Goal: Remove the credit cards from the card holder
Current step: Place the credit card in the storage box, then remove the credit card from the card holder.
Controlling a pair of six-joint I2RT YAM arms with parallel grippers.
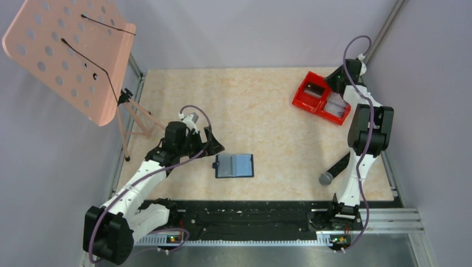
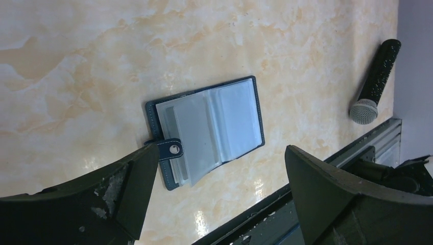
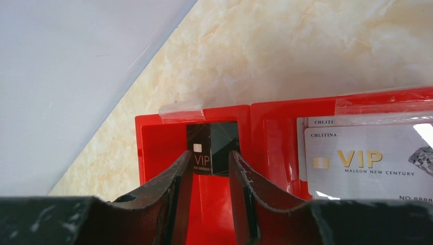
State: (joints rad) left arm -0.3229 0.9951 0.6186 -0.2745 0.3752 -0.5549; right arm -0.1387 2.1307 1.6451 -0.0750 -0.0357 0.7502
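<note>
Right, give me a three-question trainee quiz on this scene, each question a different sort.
1. True or false: the navy-blue bifold card holder lies open on the beige marbled table.
2. The black plastic credit card sits: A) in the red two-compartment plastic bin, B) in the card holder, C) on the bare table.
3. Fill in: the left end effector has its jaws ____.
Key: 1 true; 2 A; 3 open.
</note>
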